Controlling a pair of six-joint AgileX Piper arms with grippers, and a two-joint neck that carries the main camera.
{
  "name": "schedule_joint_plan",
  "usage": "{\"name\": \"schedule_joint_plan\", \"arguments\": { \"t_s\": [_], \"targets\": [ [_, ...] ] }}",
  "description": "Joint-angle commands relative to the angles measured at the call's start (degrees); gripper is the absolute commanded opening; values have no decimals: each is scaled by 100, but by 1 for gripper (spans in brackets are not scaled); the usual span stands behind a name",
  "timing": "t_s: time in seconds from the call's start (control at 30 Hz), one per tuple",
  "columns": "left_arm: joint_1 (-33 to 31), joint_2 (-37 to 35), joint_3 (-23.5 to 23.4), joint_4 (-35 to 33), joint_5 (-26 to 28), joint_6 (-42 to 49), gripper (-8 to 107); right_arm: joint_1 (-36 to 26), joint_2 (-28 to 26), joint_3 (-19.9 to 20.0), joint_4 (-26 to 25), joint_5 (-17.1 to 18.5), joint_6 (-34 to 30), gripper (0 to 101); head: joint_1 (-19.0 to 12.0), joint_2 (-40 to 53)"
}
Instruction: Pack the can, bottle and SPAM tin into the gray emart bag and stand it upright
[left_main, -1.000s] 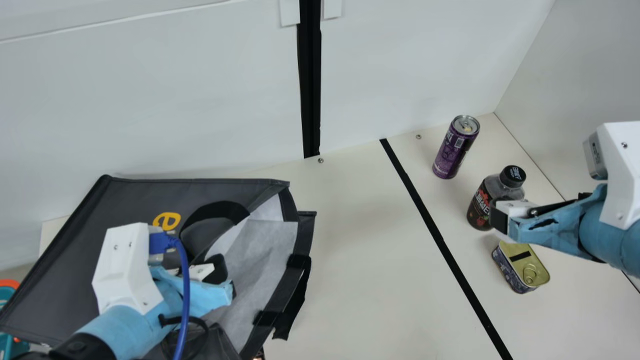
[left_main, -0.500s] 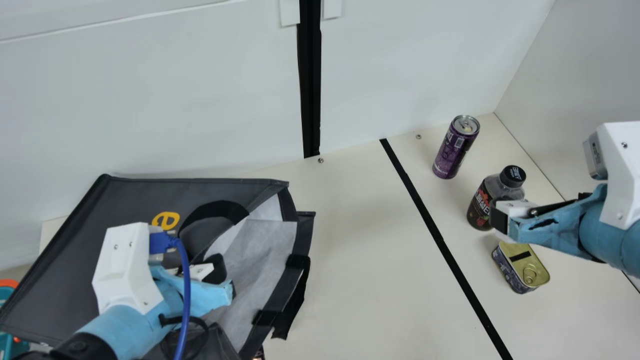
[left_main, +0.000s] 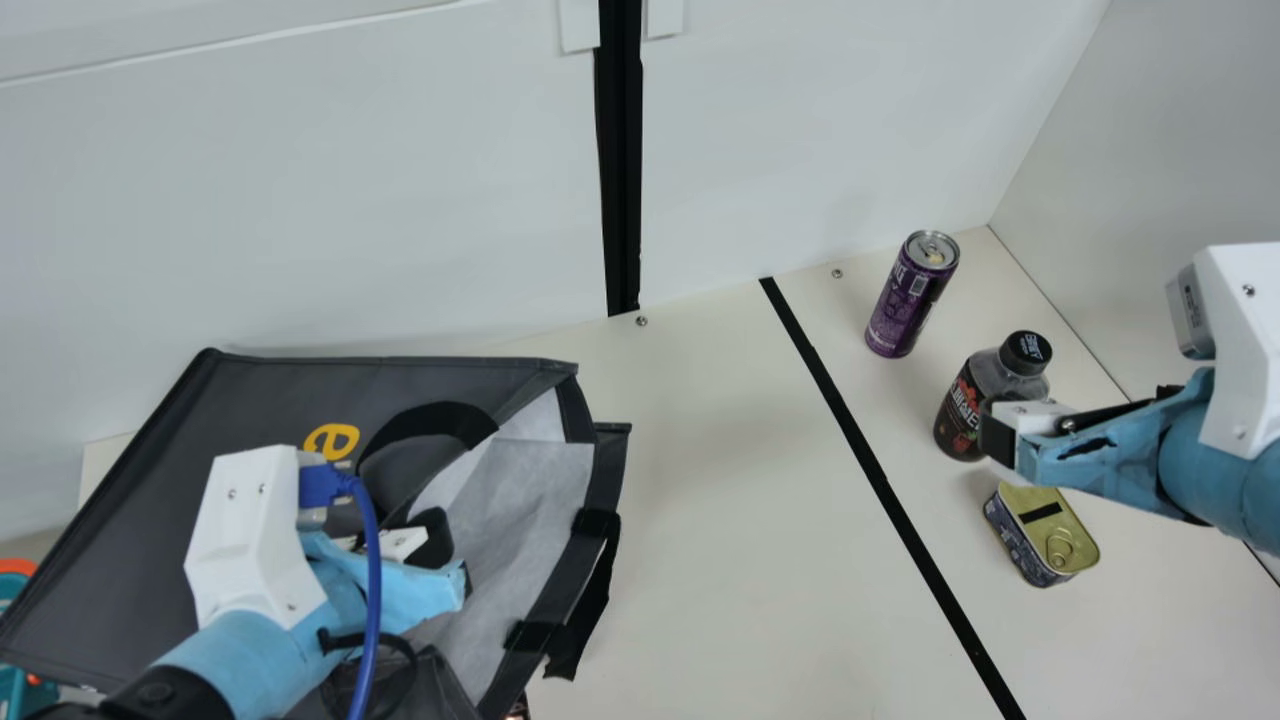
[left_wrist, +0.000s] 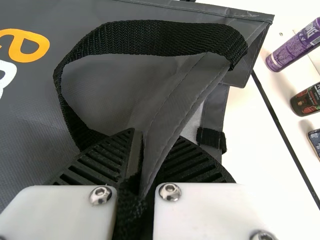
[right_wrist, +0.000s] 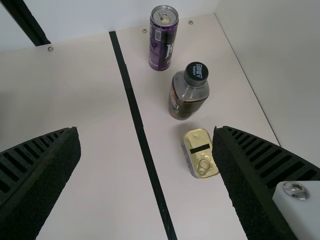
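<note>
Nearest thing first: my left tool (left_wrist: 149, 136) is pinched narrow on the rim fabric of the gray emart bag (left_main: 250, 400), with what looks like the base of the black strap (left_wrist: 150, 37) caught in there too. The bag's on its side on the bench (left_main: 740, 560), mouth facing the goodies. I'd keep that pinch firm and lift the rim just enough that the mouth doesn't sag, but no hard tugging or the whole floppy thing will probably skid.

Past the black tape line (left_main: 870, 470), my right tool (right_wrist: 146, 131) is spread wide and empty, hanging above the bench. The SPAM tin (left_main: 1050, 540) lies flat, ring side up, the bottle (left_main: 965, 400) stands just beyond it, and the can (left_main: 905, 300) stands farthest back. Can't tell which one's first. Whichever it is, I'd line up square, drop low with both fingers clear of the neighbor, then close. The tin's low, so take it by its side walls; the upright two look tippy, so center up before squeezing. Then go deep into the bag before letting go.

Versus a second ago: barely anything. The bag's free edge has crept a hair toward my left; both arms and all three groceries look the same.
</note>
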Motion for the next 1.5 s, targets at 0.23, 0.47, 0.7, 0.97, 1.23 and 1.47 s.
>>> {"name": "schedule_joint_plan", "arguments": {
  "t_s": [0.23,0.47,0.7,0.97,1.23,1.47],
  "targets": [
    [0,0,0,0,0,0,-8,0,0,0,0,0,0,95,-130,-5],
    [0,0,0,0,0,0,-8,0,0,0,0,0,0,95,-130,-5],
    [0,0,0,0,0,0,-8,325,-4,-1,-290,-24,379,95,-130,-5],
    [0,0,0,0,0,0,-8,696,137,-211,-640,1,829,95,-130,-5],
    [0,0,0,0,0,0,-8,941,420,-553,-879,8,1071,95,-130,-5],
    [0,0,0,0,0,0,-8,947,748,-883,-897,-11,1058,95,-130,-5]
  ]
}}
